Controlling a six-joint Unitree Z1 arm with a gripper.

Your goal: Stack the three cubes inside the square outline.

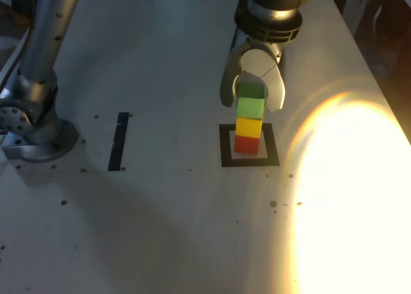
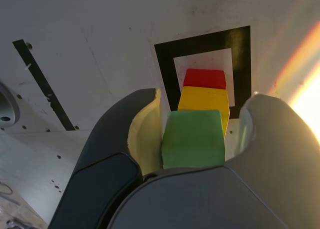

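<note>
Stack: red cube at base inside square outline, mid-table; yellow cube above; green cube topmost. Gripper straddles green, jaws parted, gaps visible, evidently releasing.

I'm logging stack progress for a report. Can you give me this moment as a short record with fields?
surface: white table
target: square outline, black border, white centre
stack order: red cube at bottom, yellow cube in the middle, green cube on top
stack place: red cube sits on the outline's white centre
end effector: around the green cube, jaws standing a little apart from its sides in the wrist view
other: thin black strip toward the exterior view's left
lighting: strong glare on the exterior view's right
</note>
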